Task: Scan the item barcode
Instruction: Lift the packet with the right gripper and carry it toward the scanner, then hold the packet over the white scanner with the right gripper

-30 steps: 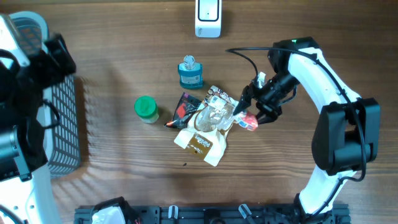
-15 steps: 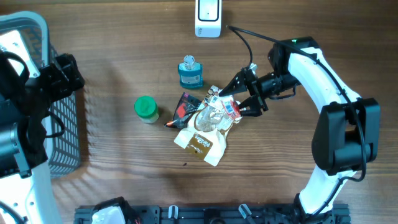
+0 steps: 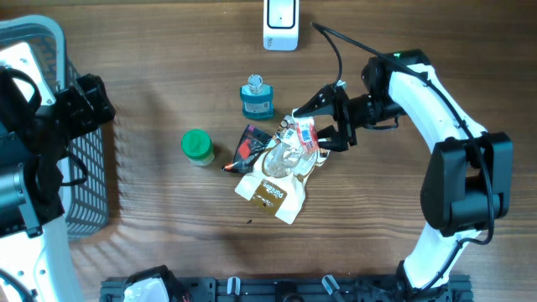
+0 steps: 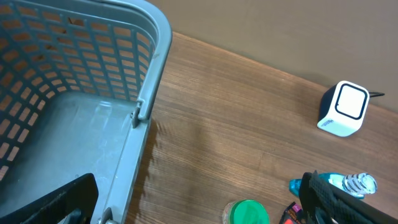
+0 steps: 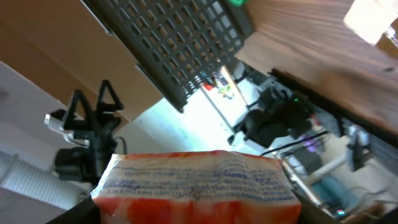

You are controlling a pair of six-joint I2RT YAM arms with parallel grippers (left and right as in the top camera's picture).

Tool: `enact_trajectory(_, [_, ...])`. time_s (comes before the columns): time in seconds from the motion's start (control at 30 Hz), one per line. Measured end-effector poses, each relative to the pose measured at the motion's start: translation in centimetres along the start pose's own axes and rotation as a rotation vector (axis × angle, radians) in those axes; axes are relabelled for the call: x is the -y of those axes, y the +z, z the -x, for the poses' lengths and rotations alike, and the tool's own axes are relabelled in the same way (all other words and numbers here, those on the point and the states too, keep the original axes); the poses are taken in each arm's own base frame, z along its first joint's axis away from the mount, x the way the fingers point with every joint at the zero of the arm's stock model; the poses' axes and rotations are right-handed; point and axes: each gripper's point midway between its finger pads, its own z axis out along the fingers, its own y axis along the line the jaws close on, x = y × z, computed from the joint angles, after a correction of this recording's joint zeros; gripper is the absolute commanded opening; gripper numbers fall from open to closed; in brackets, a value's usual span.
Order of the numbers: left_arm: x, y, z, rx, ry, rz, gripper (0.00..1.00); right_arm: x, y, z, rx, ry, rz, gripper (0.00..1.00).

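Note:
A small red-and-white packet (image 3: 304, 135) with fine blue print is held in my right gripper (image 3: 324, 127), above the right edge of the pile of items. In the right wrist view the packet (image 5: 196, 180) fills the lower frame, printed side to the camera, with the jaws closed on its two ends. No barcode is readable. The white scanner (image 3: 280, 23) stands at the table's far edge, also in the left wrist view (image 4: 343, 109). My left gripper (image 4: 193, 208) hangs open and empty over the basket's corner.
A blue bottle (image 3: 257, 96), a green-lidded jar (image 3: 196, 145), a dark snack packet (image 3: 249, 144) and a clear-and-tan bag (image 3: 273, 180) lie mid-table. A grey basket (image 3: 88, 172) stands at the left. The right arm's cable loops toward the scanner.
My right gripper has carried the packet up and to the left, from the air right of the pile to above its edge, turning it. The left arm shifted slightly early on.

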Motion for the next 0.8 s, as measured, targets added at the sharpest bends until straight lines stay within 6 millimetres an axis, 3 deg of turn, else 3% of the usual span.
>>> enact_trajectory(0.2, [0.0, 0.0, 0.0, 0.0, 0.0, 0.0, 1.0, -1.1, 0.0, -0.2, -0.014, 0.087, 0.061, 0.69])
enact_trajectory(0.37, [0.0, 0.0, 0.0, 0.0, 0.0, 0.0, 1.0, -1.3, 0.0, 0.6, -0.003, 0.014, 0.067, 0.63])
enact_trajectory(0.47, [0.0, 0.0, -0.1, -0.003, 0.0, 0.0, 1.0, -1.6, -0.1, 3.0, 0.044, -0.194, 0.04, 0.63])
enact_trajectory(0.53, [0.0, 0.0, 0.0, -0.002, 0.0, 0.0, 1.0, -2.3, -0.3, 5.7, 0.113, -0.368, -0.002, 0.64])
enact_trajectory(0.7, [0.0, 0.1, -0.1, -0.005, 0.0, 0.001, 1.0, -5.9, -1.9, 12.1, 0.374, -0.749, -0.106, 0.72])
enact_trajectory(0.8, [0.0, 0.1, -0.1, -0.005, 0.0, 0.001, 1.0, -7.4, -3.6, 15.2, 0.56, -0.869, -0.196, 0.72])
